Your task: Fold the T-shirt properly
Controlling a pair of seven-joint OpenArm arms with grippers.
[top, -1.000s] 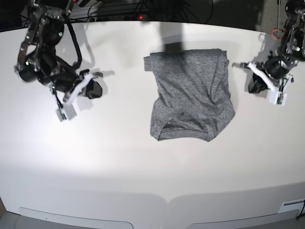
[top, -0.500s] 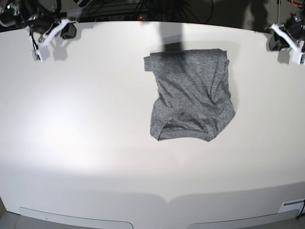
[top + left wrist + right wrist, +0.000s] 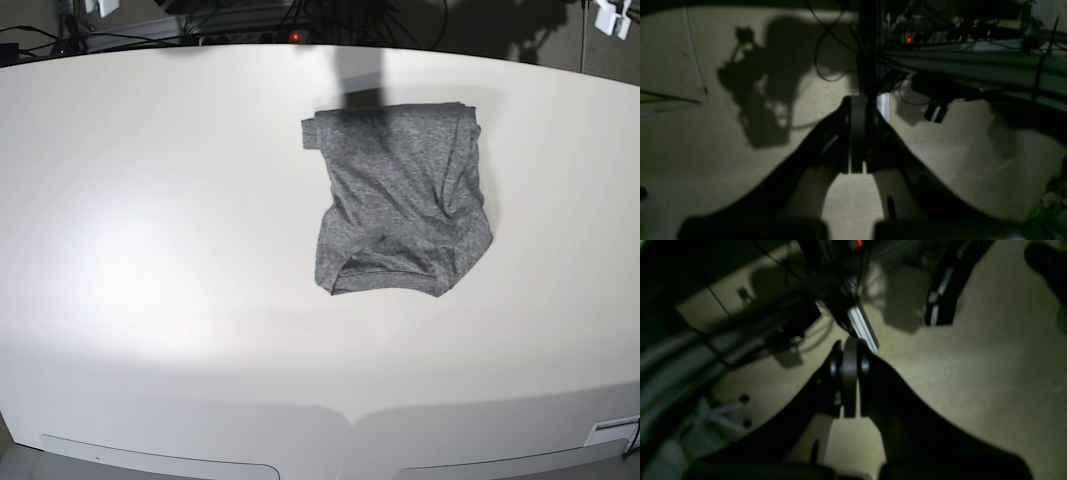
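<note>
Across the wide white table [image 3: 150, 250], nearly everything is lying bare, and the T-shirt [image 3: 400, 195] is sitting a little right of centre toward the far edge, gathered into a compact dark-grey bundle. Its top edge is running fairly straight, its lower end is bulging outward, and a curved hem or neckline band is showing along the near side. Several soft creases are crossing the middle, so the fold is looking rough rather than crisp.

Judging from that drape, the cloth is behaving as a light, limp knit: it is likely to sag and slide on the smooth surface, not hold a shape. Any tidying is probably calling for pinches at two corners of one edge, taken low against the tabletop so only the intended layers are lifting, with the straight far edge offering the cleanest hold.

Both arms are sitting well clear of the cloth, out past the far corners of the base view. Seen from the wrist cameras, the left gripper [image 3: 857, 168] is pointing at a dim floor and cables with its jaws pressed together on nothing, and the right gripper [image 3: 850, 411] is doing the same, its jaws likewise meeting with nothing between them. A small red light [image 3: 909, 39] is glowing among the cables.
</note>
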